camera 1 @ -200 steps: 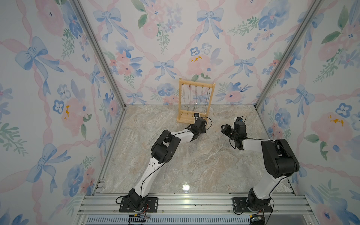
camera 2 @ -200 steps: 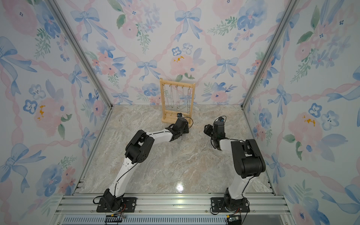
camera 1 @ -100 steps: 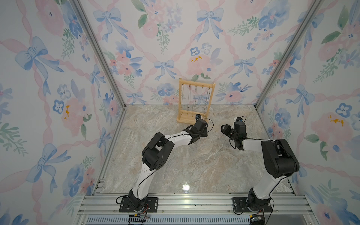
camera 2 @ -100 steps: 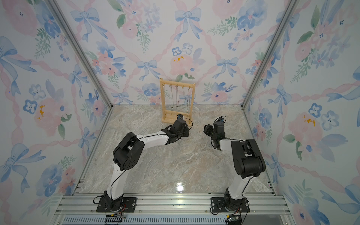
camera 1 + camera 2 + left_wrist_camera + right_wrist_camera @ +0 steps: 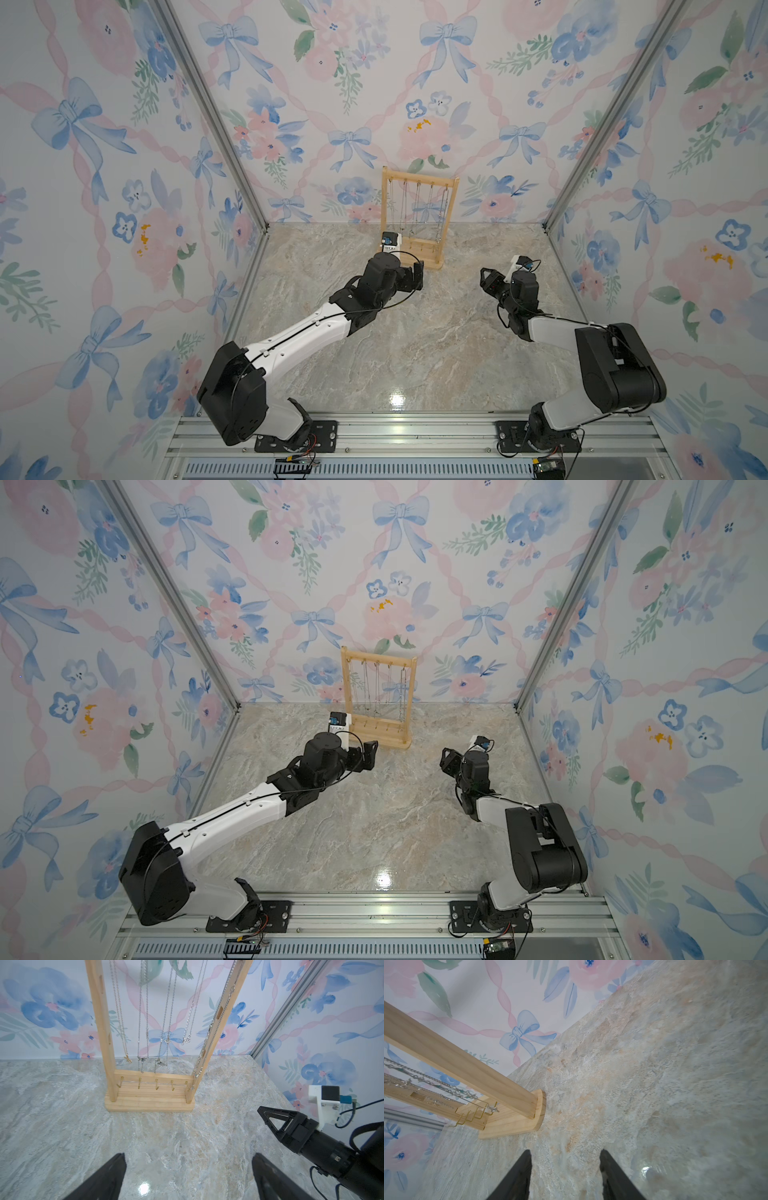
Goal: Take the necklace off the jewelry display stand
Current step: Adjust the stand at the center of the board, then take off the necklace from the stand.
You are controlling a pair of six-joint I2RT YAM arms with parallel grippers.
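Observation:
The jewelry display stand (image 5: 419, 255) (image 5: 379, 738) is a light-wood frame at the back wall, in both top views. Several thin chain necklaces (image 5: 186, 1040) hang from its top bar; I cannot tell which one the task means. One chain (image 5: 209, 1039) lies along a post down to the base (image 5: 150, 1103). My left gripper (image 5: 417, 274) (image 5: 188, 1159) is open just in front of the base, its fingers (image 5: 112, 1176) wide apart over bare table. My right gripper (image 5: 487, 280) (image 5: 565, 1155) is open too, off to the stand's right (image 5: 512, 1124), and holds nothing.
Floral walls close the marble table (image 5: 395, 340) on three sides, with aluminium corner posts (image 5: 582, 166). Small gold hooks (image 5: 155, 1085) line the stand's lower bar. The right gripper (image 5: 264, 1111) shows side-on in the left wrist view.
My left gripper has gone from shut to wide open and drawn back a little from the stand, its elbow swinging out to the left. The right gripper has widened slightly.

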